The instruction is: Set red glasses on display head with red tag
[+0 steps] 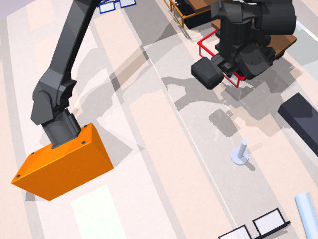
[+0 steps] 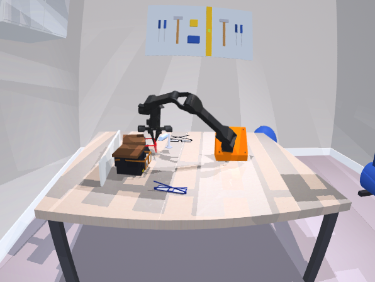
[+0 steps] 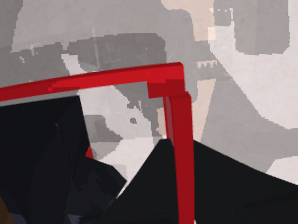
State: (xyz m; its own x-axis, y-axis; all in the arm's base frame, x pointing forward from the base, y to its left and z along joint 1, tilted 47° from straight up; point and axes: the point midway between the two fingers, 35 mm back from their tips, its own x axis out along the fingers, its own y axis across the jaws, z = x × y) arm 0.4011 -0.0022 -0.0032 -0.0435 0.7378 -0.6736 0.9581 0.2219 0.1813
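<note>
My gripper (image 2: 155, 142) (image 3: 173, 148) is shut on the front of the red glasses (image 1: 207, 49) (image 2: 156, 146) (image 3: 120, 77). It hangs in front of the far head, above the table. The front stands off from that head's face; the temples point toward the head. One temple runs past the head's side in the wrist view; the ear ends are hidden. The far head has a brown top (image 1: 286, 42) (image 2: 133, 138) and a black body (image 3: 40, 135). A small red patch (image 3: 89, 153) shows at its edge. The arm hides much of it in the top view.
The other head (image 2: 129, 167) wears orange glasses (image 1: 178, 16) (image 2: 148, 157) close beside. A pale panel (image 2: 106, 167) stands behind both heads. Blue glasses (image 2: 171, 189), black glasses (image 1: 269, 222), a small post (image 1: 242, 149), a dark block (image 1: 301, 117) and a light-blue cylinder (image 1: 307, 213) lie around.
</note>
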